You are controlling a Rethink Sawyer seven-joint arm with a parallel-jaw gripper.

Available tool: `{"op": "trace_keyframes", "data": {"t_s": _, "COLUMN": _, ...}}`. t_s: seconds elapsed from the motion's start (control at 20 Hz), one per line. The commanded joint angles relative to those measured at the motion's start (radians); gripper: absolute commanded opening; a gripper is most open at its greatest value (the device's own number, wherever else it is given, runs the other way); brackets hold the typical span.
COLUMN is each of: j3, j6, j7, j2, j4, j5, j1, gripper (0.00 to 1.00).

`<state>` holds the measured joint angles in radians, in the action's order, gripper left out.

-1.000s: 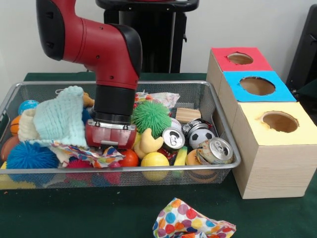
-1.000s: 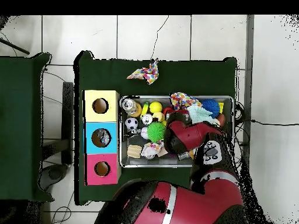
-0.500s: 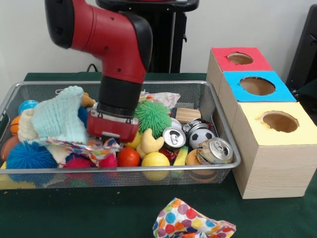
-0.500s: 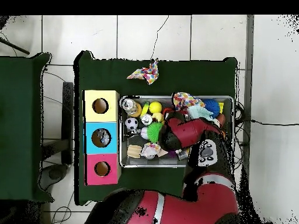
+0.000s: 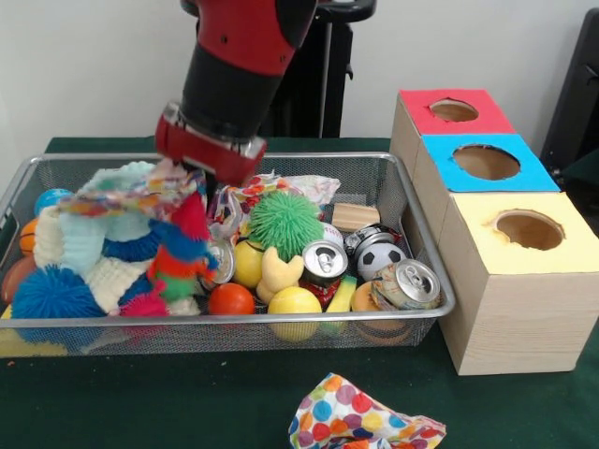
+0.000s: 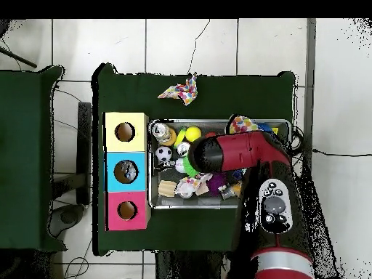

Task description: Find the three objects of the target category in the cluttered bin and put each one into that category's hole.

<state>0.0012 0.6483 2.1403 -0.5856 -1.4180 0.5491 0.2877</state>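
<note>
Hand: my hand [image 5: 208, 161] hangs above the left half of the bin [image 5: 374, 316], clenched on the dotted cloth [image 5: 140, 192]; the fingers themselves are hidden under the wrist housing.
Cloth: it drapes from my hand over the knit piece [image 5: 112, 224], with a separate red, green and blue fuzzy toy beside it; I judge it is lifted clear so that what lies under it can be searched.
Bin: it sits on the desk [image 5: 187, 402], just beside the three boxes, crowded with a green spiky ball [image 5: 284, 223], a blue spiky ball [image 5: 45, 292], cans [image 5: 407, 283], a small football [image 5: 381, 258] and smooth balls [image 5: 293, 301].
Holes: the red box [image 5: 449, 112], blue box [image 5: 482, 161] and yellow box [image 5: 524, 271] stand in a row touching one another, each with one round hole on top.
Stray cloth: a second dotted cloth [image 5: 360, 421] lies on the desk in front of the bin.
Surface: dark green cover over the desk.
Room: pale wall behind in the front view; light floor tiles [image 6: 174, 43] in the overhead view.
</note>
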Motion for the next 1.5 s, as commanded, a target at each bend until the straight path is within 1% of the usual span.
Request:
{"op": "trace_keyframes", "data": {"t_s": 0.05, "j3": 0.126, "j6": 0.085, "j7": -0.270, "j2": -0.132, "j4": -0.153, "j5": -0.001, "j1": 0.035, "gripper": 0.00}}
{"op": "trace_keyframes", "data": {"t_s": 0.35, "j3": 0.133, "j6": 0.092, "j7": -0.246, "j2": -0.143, "j4": -0.163, "j5": 0.024, "j1": 0.038, "gripper": 0.00}}
{"op": "trace_keyframes", "data": {"t_s": 0.8, "j3": 0.142, "j6": 0.110, "j7": -0.223, "j2": -0.127, "j4": -0.143, "j5": 0.030, "j1": 0.039, "gripper": 0.00}}
{"op": "trace_keyframes", "data": {"t_s": 0.9, "j3": 0.132, "j6": 0.131, "j7": -0.213, "j2": -0.127, "j4": -0.135, "j5": 0.037, "j1": 0.024, "gripper": 0.00}}
{"op": "trace_keyframes", "data": {"t_s": 1.05, "j3": 0.105, "j6": 0.217, "j7": -0.219, "j2": -0.135, "j4": -0.108, "j5": 0.062, "j1": -0.032, "gripper": 0.00}}
{"op": "trace_keyframes", "data": {"t_s": 1.2, "j3": 0.104, "j6": 0.214, "j7": -0.171, "j2": -0.121, "j4": -0.104, "j5": 0.051, "j1": -0.042, "gripper": 0.00}}
{"op": "trace_keyframes", "data": {"t_s": 1.5, "j3": 0.070, "j6": 0.240, "j7": -0.114, "j2": -0.132, "j4": -0.108, "j5": 0.050, "j1": -0.070, "gripper": 0.00}}
